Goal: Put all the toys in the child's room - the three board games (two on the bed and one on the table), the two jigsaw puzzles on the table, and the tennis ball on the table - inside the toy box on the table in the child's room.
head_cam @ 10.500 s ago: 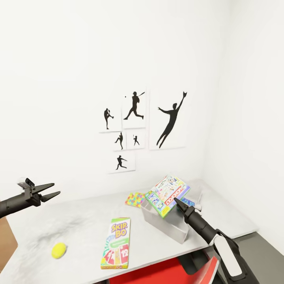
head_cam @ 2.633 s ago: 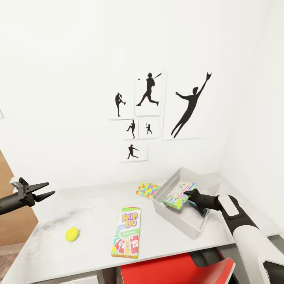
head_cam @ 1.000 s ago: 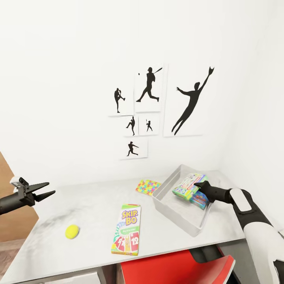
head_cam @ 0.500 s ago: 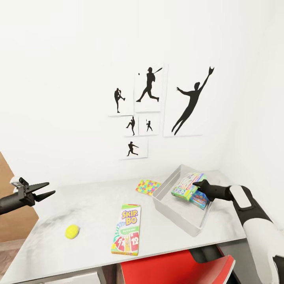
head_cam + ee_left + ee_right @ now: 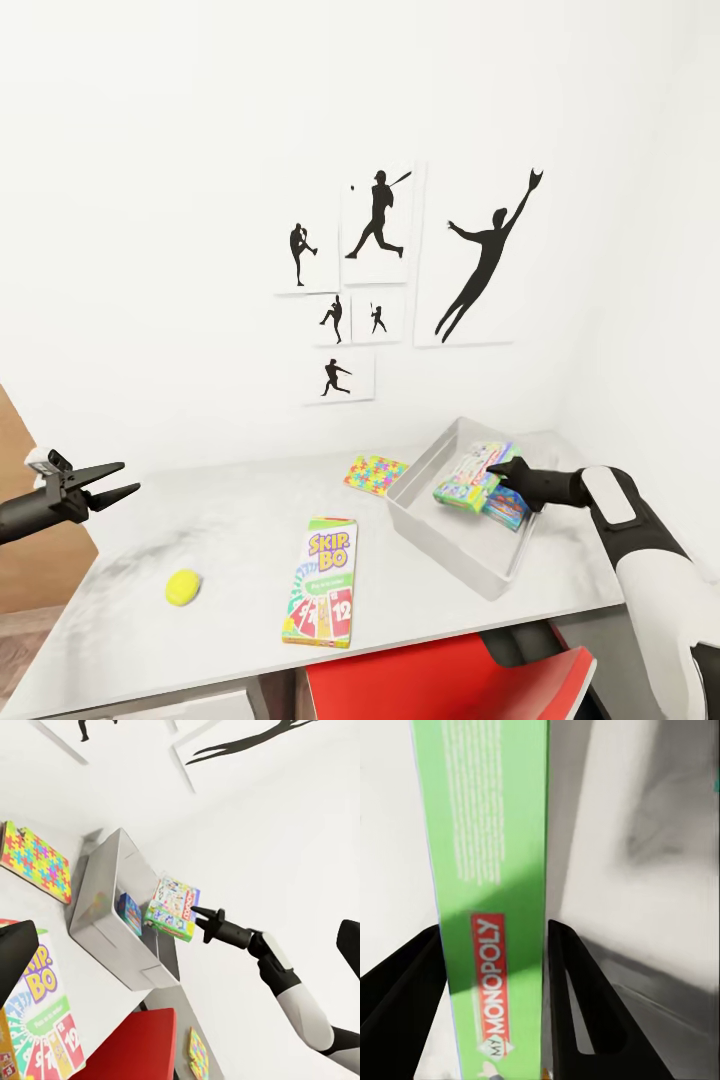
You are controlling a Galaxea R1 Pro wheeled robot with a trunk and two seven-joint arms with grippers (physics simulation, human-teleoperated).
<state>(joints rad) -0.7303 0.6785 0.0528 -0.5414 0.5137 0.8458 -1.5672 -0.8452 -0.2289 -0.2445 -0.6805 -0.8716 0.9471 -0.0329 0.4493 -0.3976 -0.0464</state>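
Observation:
My right gripper [image 5: 503, 473] is shut on a green-edged Monopoly board game [image 5: 466, 476], holding it tilted above the light grey toy box [image 5: 445, 555] at the table's right end. In the right wrist view the box's green edge [image 5: 487, 832] sits between both fingers [image 5: 574, 997]. A blue flat box [image 5: 508, 510] lies in the bin under it. The SKIP BO board game [image 5: 322, 582], a jigsaw puzzle [image 5: 376, 472] and the tennis ball [image 5: 183, 587] lie on the table [image 5: 230, 530]. My left gripper [image 5: 112, 481] hovers open over the table's left end, with nothing in it.
A red chair [image 5: 440, 680] is tucked under the table's front edge. Baseball silhouette prints [image 5: 380, 270] hang on the white wall behind. A wall closes in on the right, beside the bin. In the left wrist view a small patterned panel [image 5: 196, 1054] lies low beyond the chair.
Over the last second my right gripper has shifted the Monopoly box slightly left and lower above the bin. The left arm and the things on the table have stayed put.

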